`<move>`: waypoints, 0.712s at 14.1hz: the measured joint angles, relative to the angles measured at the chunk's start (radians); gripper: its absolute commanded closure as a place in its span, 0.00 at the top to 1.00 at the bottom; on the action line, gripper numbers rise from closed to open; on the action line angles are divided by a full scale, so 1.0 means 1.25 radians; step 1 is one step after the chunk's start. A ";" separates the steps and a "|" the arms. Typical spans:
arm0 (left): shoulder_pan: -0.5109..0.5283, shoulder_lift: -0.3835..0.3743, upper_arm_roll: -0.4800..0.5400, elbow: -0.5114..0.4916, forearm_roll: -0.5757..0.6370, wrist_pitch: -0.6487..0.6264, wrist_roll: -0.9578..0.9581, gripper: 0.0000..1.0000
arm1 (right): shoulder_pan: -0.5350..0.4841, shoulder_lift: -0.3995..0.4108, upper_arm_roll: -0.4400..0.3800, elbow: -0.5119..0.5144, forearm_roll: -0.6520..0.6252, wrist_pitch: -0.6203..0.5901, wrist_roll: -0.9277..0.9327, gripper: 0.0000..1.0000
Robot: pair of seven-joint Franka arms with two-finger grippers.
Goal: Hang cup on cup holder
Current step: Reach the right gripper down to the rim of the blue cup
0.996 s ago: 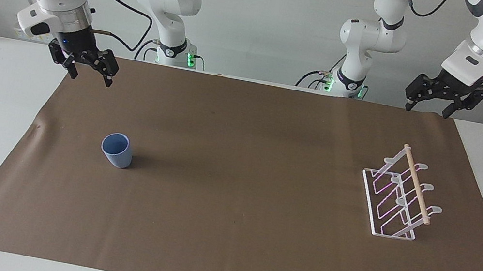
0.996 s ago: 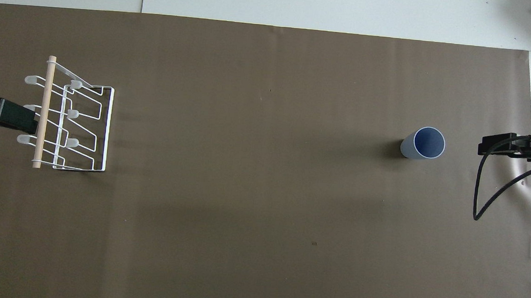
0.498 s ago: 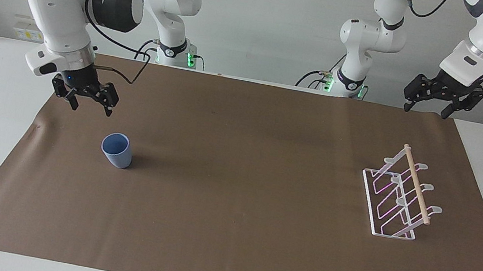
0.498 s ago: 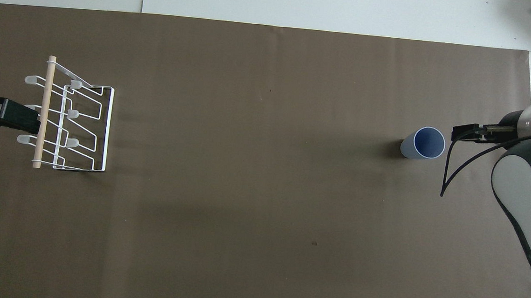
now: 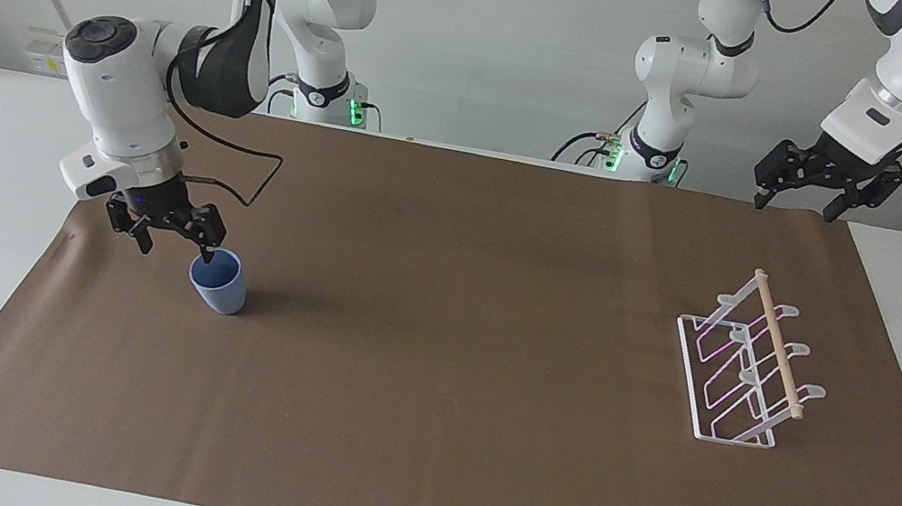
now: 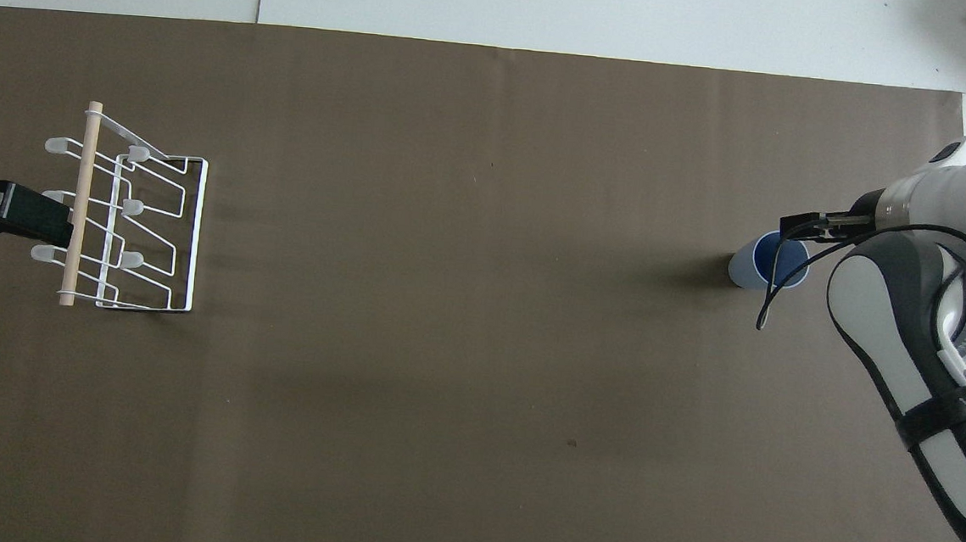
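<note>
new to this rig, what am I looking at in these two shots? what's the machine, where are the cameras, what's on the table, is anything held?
Two robot arms with two-finger grippers at a table covered by a brown mat. One camera faces the robots from across the table; the other looks steeply down from above their own end, so the sides swap between views. A light-blue cup stands upright toward the right arm's end; a white wire cup holder stands toward the left arm's end. The right gripper is open, low beside the cup's rim, one fingertip at the rim. Nothing is held. The left gripper waits, open, raised above the mat's edge.
</note>
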 measured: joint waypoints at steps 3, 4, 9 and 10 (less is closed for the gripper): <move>0.000 0.000 -0.002 0.000 0.000 0.000 0.000 1.00 | 0.000 0.002 0.000 -0.057 0.001 0.041 -0.042 1.00; -0.001 0.000 -0.002 0.000 0.000 0.000 0.000 1.00 | 0.000 0.002 0.000 -0.068 0.001 0.045 -0.049 1.00; -0.001 0.000 -0.002 0.000 0.000 0.000 0.000 1.00 | -0.005 0.002 -0.002 -0.076 0.001 0.048 -0.078 1.00; -0.001 0.000 -0.002 0.000 0.000 0.000 0.000 1.00 | -0.006 0.001 -0.002 -0.076 0.001 0.049 -0.080 1.00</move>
